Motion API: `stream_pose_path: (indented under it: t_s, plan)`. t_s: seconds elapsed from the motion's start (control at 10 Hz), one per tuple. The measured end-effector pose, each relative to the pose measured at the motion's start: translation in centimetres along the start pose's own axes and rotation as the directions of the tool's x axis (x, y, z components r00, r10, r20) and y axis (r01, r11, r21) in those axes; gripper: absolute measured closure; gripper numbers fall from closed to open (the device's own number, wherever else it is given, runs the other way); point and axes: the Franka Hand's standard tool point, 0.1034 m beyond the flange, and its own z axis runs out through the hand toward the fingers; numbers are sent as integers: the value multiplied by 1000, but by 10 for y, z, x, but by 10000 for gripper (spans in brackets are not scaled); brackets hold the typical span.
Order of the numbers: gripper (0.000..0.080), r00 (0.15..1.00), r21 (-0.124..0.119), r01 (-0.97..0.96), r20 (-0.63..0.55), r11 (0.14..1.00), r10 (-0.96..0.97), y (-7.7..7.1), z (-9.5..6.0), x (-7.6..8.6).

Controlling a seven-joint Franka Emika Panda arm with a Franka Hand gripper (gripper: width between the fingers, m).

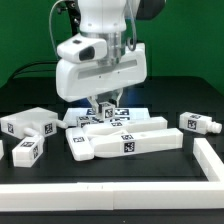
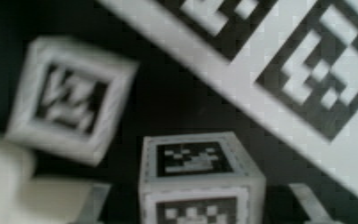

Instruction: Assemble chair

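Note:
The chair lies in loose white tagged pieces on the black table. A long flat panel [image 1: 125, 141] lies in front of my gripper [image 1: 103, 108]. In the wrist view a small tagged block [image 2: 197, 172] stands between my fingers [image 2: 101, 200]. My gripper [image 2: 197, 208] is closed on it and low over the table. A second tagged piece [image 2: 69, 100] lies just beside it. Other pieces lie at the exterior view's left [image 1: 27, 125], [image 1: 27, 150] and right [image 1: 198, 123].
The marker board [image 2: 282, 50] with large tags lies just beyond the block. A raised white rail [image 1: 110, 192] runs along the front of the table and up the exterior view's right side [image 1: 210, 155].

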Motion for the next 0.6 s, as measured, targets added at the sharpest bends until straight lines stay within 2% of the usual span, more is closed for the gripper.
stream_pose_path:
  t_s: [0.2,0.4,0.5,0.6]
  plan:
    - [515,1000,11,1,11,1000,-1,-6,18,-4]
    - [515,1000,10,3,8,1000,-3,-7,21,-4]
    - [458,1000,11,4,9,1000,-4,-7,21,-4]
    - [458,1000,11,4,10,1000,-4,-7,22,-5]
